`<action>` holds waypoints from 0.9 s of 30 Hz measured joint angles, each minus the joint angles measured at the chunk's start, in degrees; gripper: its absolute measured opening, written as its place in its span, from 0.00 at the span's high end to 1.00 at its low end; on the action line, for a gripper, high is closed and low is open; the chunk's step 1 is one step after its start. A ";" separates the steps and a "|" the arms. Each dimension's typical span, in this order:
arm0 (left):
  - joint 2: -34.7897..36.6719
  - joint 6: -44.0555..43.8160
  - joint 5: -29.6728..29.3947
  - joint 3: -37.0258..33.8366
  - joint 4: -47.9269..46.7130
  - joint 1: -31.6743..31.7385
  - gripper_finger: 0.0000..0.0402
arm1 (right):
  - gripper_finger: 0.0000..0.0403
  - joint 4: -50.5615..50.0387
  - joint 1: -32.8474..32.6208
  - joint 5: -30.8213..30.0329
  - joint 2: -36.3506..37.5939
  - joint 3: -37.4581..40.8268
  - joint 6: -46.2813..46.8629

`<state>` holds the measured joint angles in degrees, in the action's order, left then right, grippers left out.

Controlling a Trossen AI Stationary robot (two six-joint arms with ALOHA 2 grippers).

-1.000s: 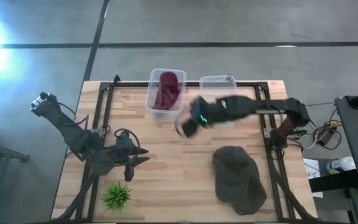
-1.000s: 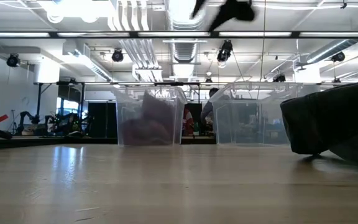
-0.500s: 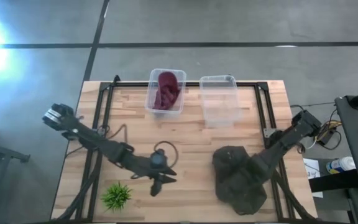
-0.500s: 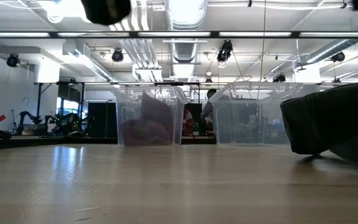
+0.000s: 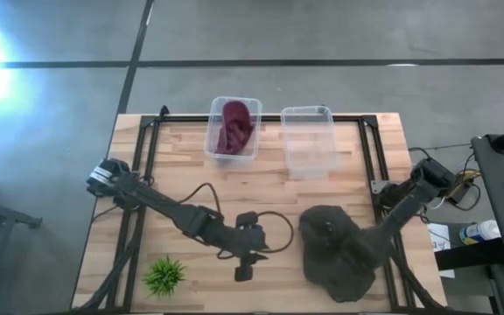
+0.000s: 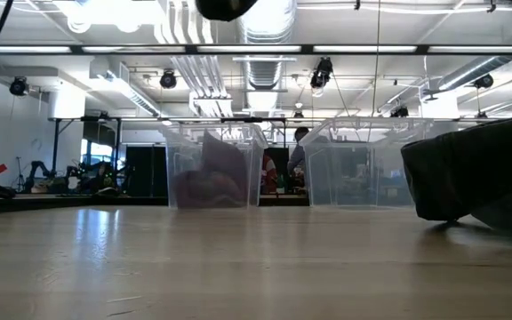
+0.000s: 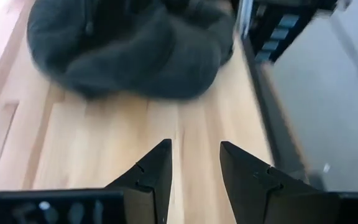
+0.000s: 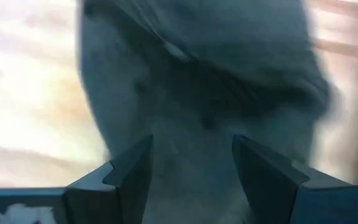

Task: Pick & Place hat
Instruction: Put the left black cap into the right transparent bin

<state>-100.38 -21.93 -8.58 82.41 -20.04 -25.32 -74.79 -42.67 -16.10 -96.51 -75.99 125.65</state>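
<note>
A dark grey hat [image 5: 331, 258] lies on the wooden table at the near right; it also shows in the low view [image 6: 478, 173]. My right gripper [image 5: 352, 251] is open right above the hat, its two fingers on either side of the crown [image 8: 197, 93]. My left gripper [image 5: 256, 256] is open and empty over the bare table left of the hat, pointing at the hat [image 7: 129, 50]. My right gripper comes at the hat from above, pointing down, with its fingers [image 8: 129, 171] spread over the crown. I cannot tell whether they touch the cloth.
Two clear bins stand at the far edge: the left one [image 5: 233, 129] holds a maroon cloth, the right one [image 5: 309, 142] shows nothing inside. A small green plant [image 5: 164, 276] sits at the near left. A black frame rail [image 5: 383, 219] runs along the table's right side.
My right gripper has swung from the far middle, beside the bins, toward the near right and down over the hat. My left gripper has gone toward the table's right and near edge, closer to the hat. The hat has stayed in place.
</note>
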 joint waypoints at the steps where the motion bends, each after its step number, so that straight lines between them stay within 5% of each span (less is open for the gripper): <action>1: -0.11 0.00 -0.04 0.61 -2.75 -0.27 0.68 | 0.47 3.10 1.37 -0.45 0.00 1.41 -1.64; 8: 0.77 -5.07 -1.99 0.75 -15.81 -4.11 0.68 | 0.47 32.00 11.30 -0.61 0.01 12.64 -19.94; 13: 0.92 -10.38 -10.22 -0.49 -19.65 -8.18 0.68 | 0.47 66.92 16.82 3.18 0.37 17.77 -43.65; 16: 0.94 -13.01 -14.06 -1.15 -19.53 -9.20 0.68 | 0.47 77.50 18.19 5.42 0.50 18.85 -49.29; 21: 0.94 -11.62 -17.77 -1.02 -18.53 -9.01 0.68 | 0.47 65.89 16.63 3.86 2.10 14.58 -44.79; 27: 0.68 -0.77 -18.58 -1.13 -12.36 -6.47 0.68 | 0.47 40.02 8.10 -0.75 2.34 5.94 -23.00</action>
<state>-99.70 -22.70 -27.16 81.28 -32.40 -31.79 -34.77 -34.57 -16.85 -94.17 -70.05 102.65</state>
